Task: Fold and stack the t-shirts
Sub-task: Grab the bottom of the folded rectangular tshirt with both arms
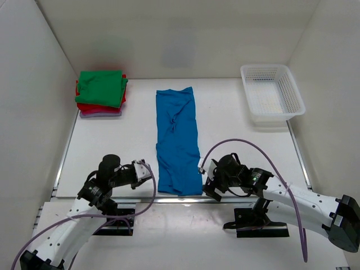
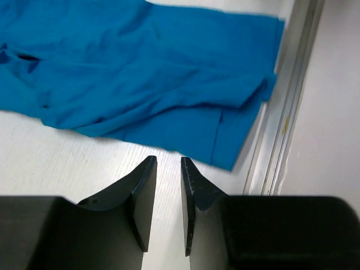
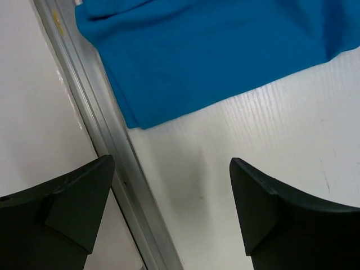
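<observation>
White table [image 1: 236, 146] (white-walled) bears blue t-shirt [image 1: 177, 140].

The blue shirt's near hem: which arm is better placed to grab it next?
Probably the right. Its claw is wide open beside the blue shirt hem corner; the left claw is nearly shut and must open first.

The overhead camera looks down from behind the arms across the whole white tabletop [image 1: 112, 146]. Both wrist cameras hang low and close, sharing the near hem of the bright blue cloth t-shirt [image 1: 177, 140] [image 2: 146, 73] [image 3: 214, 50].
</observation>
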### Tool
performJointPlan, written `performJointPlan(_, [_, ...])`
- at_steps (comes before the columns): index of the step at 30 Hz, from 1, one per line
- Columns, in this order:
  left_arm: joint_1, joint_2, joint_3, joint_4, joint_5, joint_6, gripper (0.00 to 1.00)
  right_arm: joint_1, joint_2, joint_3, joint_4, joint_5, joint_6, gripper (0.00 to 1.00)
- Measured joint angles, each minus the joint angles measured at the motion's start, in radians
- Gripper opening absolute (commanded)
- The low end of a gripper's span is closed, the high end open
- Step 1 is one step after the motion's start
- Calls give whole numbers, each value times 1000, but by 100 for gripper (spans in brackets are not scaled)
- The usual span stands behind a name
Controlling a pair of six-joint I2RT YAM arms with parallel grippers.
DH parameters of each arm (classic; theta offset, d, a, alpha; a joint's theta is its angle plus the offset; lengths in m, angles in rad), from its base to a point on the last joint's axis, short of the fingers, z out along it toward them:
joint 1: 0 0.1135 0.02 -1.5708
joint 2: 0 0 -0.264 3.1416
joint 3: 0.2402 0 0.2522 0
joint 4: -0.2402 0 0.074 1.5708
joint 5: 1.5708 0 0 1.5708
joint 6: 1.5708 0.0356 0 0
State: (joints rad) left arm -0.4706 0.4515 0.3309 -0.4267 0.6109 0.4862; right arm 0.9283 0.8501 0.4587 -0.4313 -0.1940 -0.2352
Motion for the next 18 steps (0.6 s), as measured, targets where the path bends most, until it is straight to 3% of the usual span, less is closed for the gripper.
performJointPlan(5, [-6, -77, -59, -39, 19, 163, 35, 5, 0, -14, 56, 22, -5, 80])
performJointPlan(11, [-6, -175, -150, 18, 66, 253, 34, 26, 23, -47, 152, 53, -40, 74])
performJointPlan(18, [-14, -37, -153, 60, 84, 303, 37, 100, 32, -79, 214, 108, -88, 72])
